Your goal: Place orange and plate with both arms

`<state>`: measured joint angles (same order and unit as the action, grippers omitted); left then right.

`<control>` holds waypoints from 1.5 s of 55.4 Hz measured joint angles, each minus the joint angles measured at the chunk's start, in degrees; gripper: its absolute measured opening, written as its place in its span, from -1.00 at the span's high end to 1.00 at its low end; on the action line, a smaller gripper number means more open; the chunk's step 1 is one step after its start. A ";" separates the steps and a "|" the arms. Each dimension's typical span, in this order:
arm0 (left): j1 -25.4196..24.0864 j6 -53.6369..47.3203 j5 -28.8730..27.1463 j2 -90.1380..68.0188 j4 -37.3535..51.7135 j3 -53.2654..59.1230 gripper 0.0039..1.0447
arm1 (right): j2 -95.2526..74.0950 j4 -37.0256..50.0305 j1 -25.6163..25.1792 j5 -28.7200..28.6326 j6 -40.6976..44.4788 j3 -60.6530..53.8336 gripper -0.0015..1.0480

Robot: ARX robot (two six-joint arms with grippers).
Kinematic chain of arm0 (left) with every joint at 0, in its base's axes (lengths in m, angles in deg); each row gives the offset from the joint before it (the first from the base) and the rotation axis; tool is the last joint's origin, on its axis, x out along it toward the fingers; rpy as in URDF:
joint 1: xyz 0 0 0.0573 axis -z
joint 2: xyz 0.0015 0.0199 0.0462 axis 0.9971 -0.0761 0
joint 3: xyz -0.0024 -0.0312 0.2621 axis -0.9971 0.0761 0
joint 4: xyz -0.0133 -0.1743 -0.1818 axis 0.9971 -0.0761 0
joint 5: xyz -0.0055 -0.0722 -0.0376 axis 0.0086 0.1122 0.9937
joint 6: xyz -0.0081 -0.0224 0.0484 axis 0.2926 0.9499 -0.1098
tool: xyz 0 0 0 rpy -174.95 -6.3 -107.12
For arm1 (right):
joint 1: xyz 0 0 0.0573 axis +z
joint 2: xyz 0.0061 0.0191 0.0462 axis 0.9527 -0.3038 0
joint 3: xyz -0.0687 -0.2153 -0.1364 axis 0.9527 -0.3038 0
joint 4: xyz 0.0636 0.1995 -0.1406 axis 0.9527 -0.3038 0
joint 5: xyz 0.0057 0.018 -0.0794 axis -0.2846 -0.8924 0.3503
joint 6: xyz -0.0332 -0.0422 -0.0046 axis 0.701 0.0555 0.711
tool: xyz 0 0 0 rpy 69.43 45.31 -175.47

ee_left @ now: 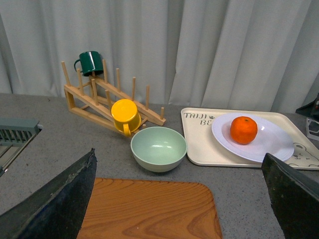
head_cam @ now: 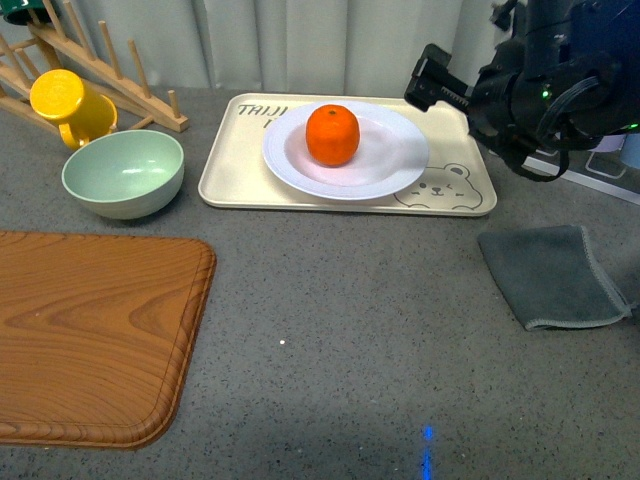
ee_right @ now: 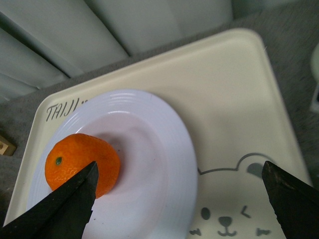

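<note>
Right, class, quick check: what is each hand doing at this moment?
Left hand: open, holding nothing, its fingers spread wide.
Right hand: open, holding nothing, above the tray beside the plate with the orange.

Orange sits in plate; plate rests on tray at counter's back edge, centre-right. Bowl just left of tray. Mug behind bowl, against rack in back-left corner. Board at front-left corner. Cloth near right edge, before tray.
</note>
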<state>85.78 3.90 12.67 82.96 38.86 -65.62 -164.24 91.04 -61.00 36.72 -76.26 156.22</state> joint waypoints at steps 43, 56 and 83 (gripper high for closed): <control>0.00 0.00 -0.09 0.02 0.00 0.00 -0.88 | 61.53 16.59 -3.72 14.08 25.20 -67.06 -0.73; 0.00 0.00 0.00 0.04 0.00 0.00 -0.88 | 64.41 36.46 -6.14 9.22 25.59 -74.10 0.02; 0.00 0.00 -0.02 0.04 0.00 0.02 -0.88 | 92.45 10.97 -11.17 4.00 25.73 -76.89 0.98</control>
<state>85.78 3.90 12.65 83.00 38.86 -65.59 -71.79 102.01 -72.17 40.72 -50.54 79.33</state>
